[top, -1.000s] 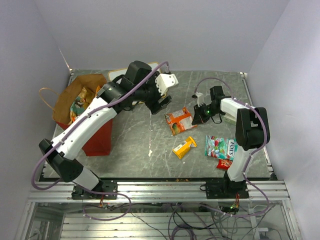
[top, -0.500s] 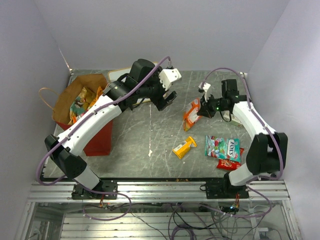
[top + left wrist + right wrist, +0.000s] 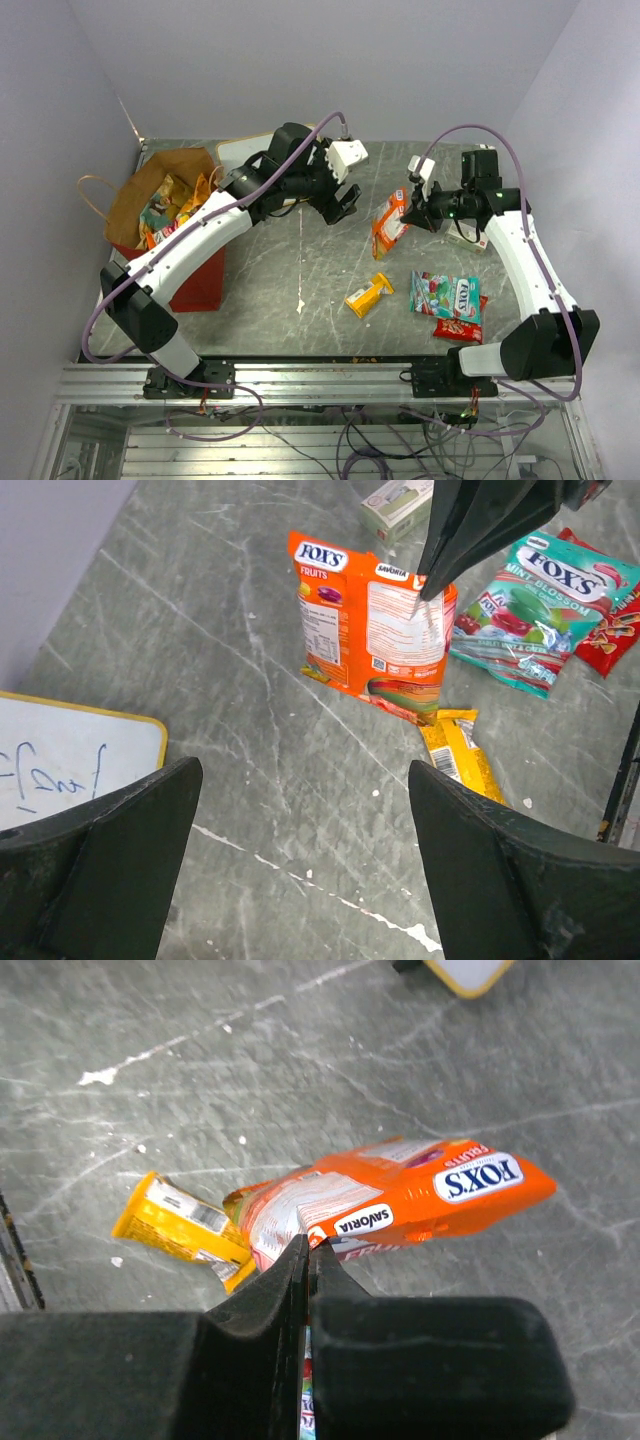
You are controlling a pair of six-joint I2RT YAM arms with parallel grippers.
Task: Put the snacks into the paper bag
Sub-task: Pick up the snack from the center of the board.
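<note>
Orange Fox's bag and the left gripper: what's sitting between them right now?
Nothing. The top view shows only bare grey table between the open left gripper and the orange Fox's bag, which the right gripper pinches by its edge.

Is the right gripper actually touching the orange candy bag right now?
Touching. In the right wrist view the right gripper is pinched shut on the edge of the orange candy bag; the left wrist view shows the same pinch.

Overhead camera looks down from behind the arms (image 3: 200, 235); both wrist cameras, close in, share the orange bag (image 3: 345, 630) (from opposite sides)
</note>
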